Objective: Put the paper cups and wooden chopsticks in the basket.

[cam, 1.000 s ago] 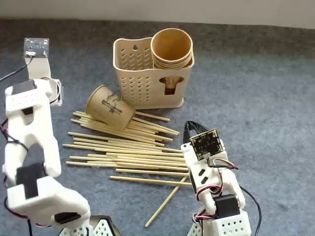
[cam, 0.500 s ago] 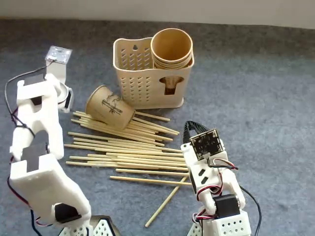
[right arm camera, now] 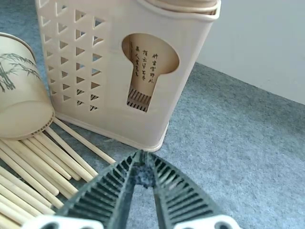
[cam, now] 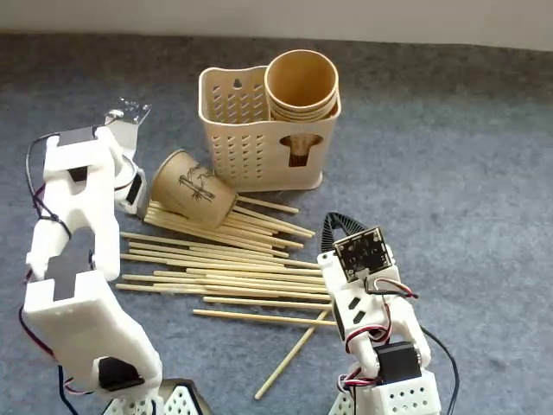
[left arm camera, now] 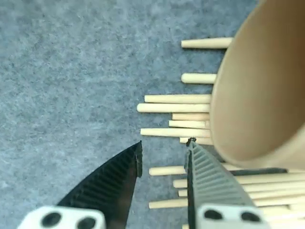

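Left end effector (left arm camera: 164, 143): is hanging with its jaws parted and nothing between them, just beside the rim of the loose paper cup (cam: 192, 188), over the ends of the chopsticks (cam: 225, 259).
Right end effector (right arm camera: 141, 167): is sitting with its jaws pressed together and holding nothing, pointing at the foot of the basket (cam: 238, 130).
Loose paper cup: is lying on its side on the chopsticks, near the basket, with its mouth turned toward the left arm.
Chopsticks: are lying spread in a loose bundle on the tabletop (cam: 449, 173), between the two arms, none in the basket that I can see.
Stacked cups (cam: 301, 82): are standing upright in one compartment of the basket.
Change: over the last second the left arm has been swinging in from the far left toward the loose cup; the right arm, the cup and the chopsticks have not been moving.
Meaning: the left arm is probably lining up to grasp the cup by its rim; the chopsticks are still waiting.
Surface: grey carpet-like covering is lying across the tabletop.
Room: a pale wall is running along the far edge.
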### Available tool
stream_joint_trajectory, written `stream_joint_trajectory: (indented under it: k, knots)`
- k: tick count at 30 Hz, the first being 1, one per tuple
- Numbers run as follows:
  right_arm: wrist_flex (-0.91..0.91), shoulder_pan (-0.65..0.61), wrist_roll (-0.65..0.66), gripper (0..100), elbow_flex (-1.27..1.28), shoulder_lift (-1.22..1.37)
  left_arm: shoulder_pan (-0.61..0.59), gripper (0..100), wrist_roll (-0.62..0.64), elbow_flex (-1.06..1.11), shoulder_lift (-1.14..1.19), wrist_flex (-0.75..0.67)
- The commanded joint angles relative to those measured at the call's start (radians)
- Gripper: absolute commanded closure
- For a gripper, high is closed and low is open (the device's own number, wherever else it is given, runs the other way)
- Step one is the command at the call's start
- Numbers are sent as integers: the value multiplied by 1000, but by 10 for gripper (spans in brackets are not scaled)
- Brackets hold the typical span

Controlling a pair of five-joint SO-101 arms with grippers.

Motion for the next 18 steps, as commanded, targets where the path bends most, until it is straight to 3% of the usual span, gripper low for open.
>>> stream_joint_trajectory:
  k: [1, 11, 18]
  knots:
    - [8, 4, 12, 989, 99, -12, 39, 842, -9, -47, -99, 75]
    - [8, 4, 12, 989, 99, -12, -7, 842, -3, -47, -245, 61]
    - [8, 4, 12, 989, 99, -12, 1, 842, 49, 2, -205, -216]
